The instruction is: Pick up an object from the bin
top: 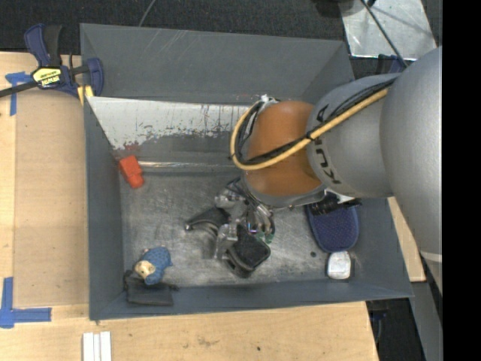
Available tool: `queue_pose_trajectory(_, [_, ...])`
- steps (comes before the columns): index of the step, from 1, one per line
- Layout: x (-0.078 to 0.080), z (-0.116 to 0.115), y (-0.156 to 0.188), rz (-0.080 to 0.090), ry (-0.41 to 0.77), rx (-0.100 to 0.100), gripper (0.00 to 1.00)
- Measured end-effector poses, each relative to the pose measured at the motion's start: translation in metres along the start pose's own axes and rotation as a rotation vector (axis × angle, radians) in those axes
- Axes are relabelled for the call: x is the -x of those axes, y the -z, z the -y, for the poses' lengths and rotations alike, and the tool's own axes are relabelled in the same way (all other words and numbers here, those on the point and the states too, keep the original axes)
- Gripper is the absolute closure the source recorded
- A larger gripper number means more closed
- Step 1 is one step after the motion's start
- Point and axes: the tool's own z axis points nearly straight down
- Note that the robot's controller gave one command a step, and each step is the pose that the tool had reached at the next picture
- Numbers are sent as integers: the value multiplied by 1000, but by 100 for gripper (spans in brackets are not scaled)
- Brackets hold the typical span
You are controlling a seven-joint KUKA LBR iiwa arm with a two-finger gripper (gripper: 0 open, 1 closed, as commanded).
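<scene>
My gripper (239, 222) hangs low over the middle of the bin floor, under the arm's orange cover. The black rounded shape on the near side is one of its fingers. A dark blue oval brush (335, 227) lies to the right, partly under the arm. A small white block (339, 265) sits near the bin's front right corner.
An orange block (132, 171) stands at the left by the back wall. A blue and yellow soft toy (153, 265) rests on a flat black piece (148, 296) in the front left corner. The arm covers the right back part of the bin.
</scene>
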Motion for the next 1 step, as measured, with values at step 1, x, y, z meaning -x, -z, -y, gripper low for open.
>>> queue_pose_trajectory(1, [50,39,136,11,140,-9,100])
